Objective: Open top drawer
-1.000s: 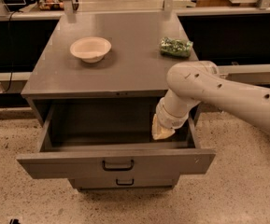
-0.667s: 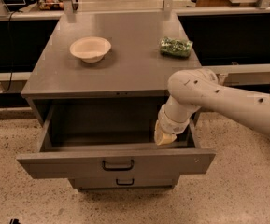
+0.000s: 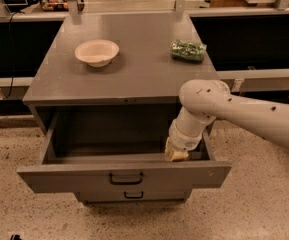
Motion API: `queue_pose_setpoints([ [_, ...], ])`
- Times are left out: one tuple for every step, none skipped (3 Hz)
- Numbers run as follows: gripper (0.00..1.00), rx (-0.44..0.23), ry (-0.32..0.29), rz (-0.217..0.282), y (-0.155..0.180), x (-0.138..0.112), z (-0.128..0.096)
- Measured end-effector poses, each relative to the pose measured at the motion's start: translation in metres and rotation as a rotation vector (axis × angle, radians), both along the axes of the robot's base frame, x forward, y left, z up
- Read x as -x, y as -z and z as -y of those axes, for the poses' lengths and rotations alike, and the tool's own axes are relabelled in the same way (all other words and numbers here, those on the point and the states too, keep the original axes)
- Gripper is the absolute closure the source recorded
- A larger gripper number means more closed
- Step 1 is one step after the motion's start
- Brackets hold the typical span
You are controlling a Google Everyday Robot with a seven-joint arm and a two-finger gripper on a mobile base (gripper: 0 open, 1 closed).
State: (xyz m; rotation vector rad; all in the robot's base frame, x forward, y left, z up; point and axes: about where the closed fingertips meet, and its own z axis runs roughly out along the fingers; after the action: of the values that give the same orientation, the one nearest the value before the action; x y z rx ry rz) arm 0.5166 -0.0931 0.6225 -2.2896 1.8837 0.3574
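Observation:
The top drawer [image 3: 124, 176] of the grey metal cabinet stands pulled out, its deep grey interior [image 3: 111, 134] showing and a small black centre handle [image 3: 126, 178] on its flat front. My gripper [image 3: 176, 155] reaches down into the drawer's right front corner, right behind the front panel. The white arm comes in from the right over the drawer's right side. The middle drawer [image 3: 132, 196] below is closed.
On the cabinet top [image 3: 134, 69] stand a cream bowl [image 3: 97, 52] at the left and a green snack bag [image 3: 188, 50] at the right. Dark counters run behind on both sides. Speckled floor lies in front.
The gripper has dropped slightly lower and nearer the drawer's front panel. The drawer looks about as far out as before.

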Motion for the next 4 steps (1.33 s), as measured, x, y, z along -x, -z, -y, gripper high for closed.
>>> queue_pose_setpoints([
  [1.0, 0.001, -0.028, -0.104, -0.004, 0.032, -0.008],
  [1.0, -0.005, -0.067, -0.17, -0.012, 0.059, -0.019],
  [1.0, -0.06, -0.126, -0.193, -0.033, 0.078, -0.032],
  [1.0, -0.153, -0.191, -0.119, -0.07, 0.088, -0.041],
])
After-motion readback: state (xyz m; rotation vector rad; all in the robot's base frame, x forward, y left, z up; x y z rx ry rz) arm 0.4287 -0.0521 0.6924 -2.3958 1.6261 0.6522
